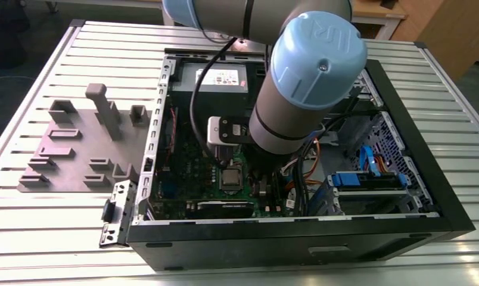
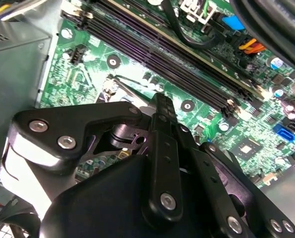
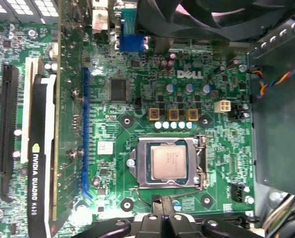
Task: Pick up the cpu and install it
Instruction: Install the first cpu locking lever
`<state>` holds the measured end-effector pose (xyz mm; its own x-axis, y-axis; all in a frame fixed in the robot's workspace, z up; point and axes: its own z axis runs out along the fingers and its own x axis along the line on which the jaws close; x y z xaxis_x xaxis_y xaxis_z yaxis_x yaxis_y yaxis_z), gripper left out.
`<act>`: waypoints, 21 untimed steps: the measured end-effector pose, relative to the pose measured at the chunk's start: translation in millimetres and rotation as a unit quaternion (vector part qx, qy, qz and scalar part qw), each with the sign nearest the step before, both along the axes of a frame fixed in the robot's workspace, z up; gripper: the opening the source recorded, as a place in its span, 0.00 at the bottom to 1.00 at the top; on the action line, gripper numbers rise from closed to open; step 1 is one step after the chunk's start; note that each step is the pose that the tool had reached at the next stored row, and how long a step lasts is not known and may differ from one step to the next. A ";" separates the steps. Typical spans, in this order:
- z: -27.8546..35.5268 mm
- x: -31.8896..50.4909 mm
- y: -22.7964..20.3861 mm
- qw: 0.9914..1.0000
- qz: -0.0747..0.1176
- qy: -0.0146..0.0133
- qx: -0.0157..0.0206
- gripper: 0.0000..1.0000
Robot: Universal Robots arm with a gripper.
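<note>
Tool: black body seen in both wrist views, over the green board inside the computer case. It is pressed together, holding nothing.
Cpu: lies flat in the socket frame on the green board, silvery top facing up. It is apart from the tool and also shows in the exterior view, below the arm.
Tool to cpu: in the first wrist view the tool sits just beside the socket frame's edge, near the cpu but not touching it.
Arm: reaches down into the open case, its blue-capped joint above the board.
Graphics card: stands on the board, well apart from the socket.
Memory slots: long dark rows past the tool in the second wrist view.
Case: lies on its side on the slatted tabletop.
Grey fixture plate: on the tabletop beside the case, at the exterior view's left.
</note>
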<state>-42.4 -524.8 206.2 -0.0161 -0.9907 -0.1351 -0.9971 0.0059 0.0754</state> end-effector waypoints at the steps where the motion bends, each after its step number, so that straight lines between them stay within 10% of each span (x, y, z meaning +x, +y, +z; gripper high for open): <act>1: -0.2 0.0 0.2 1.000 0.000 0.000 -0.004 0.11; 21: -7.4 -0.3 3.1 1.000 0.000 0.000 -0.007 0.11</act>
